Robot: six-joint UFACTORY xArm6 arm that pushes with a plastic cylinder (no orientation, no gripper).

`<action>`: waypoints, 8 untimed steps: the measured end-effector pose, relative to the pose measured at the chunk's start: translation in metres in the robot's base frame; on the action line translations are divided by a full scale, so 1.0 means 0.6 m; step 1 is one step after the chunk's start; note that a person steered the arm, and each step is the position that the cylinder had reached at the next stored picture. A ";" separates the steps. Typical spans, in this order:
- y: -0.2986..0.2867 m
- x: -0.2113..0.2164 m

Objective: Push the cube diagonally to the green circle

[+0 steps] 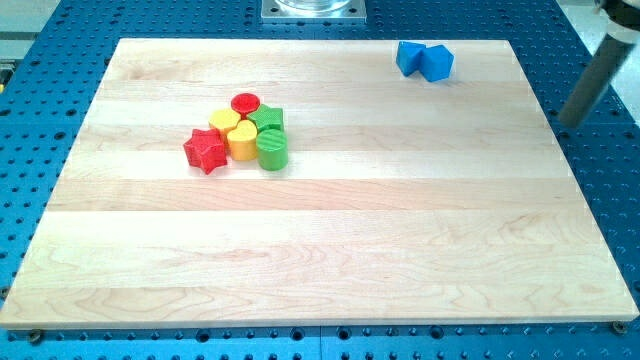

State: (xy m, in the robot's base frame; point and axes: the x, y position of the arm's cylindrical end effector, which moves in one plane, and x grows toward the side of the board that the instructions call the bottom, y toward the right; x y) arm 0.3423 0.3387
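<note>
Blocks sit bunched toward the wooden board's point(330, 250) left: the green circle point(272, 150) touches a yellow block point(243, 141), with a green star point(267, 119), red circle point(245, 104), another yellow block point(224, 122) and red star point(205, 150) around it. Far up right of the green circle lies the blue cube point(437, 62) beside another blue block point(408, 56). My tip point(569, 124), a bare rod holding nothing, stands off the board, right of the cube.

rod: upright, at view's right edge | my tip point(570, 123): low end, off board's right side
</note>
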 end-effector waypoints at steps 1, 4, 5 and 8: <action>-0.015 -0.143; -0.316 -0.162; -0.428 -0.074; -0.371 0.062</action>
State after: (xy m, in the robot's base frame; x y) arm 0.3793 0.1158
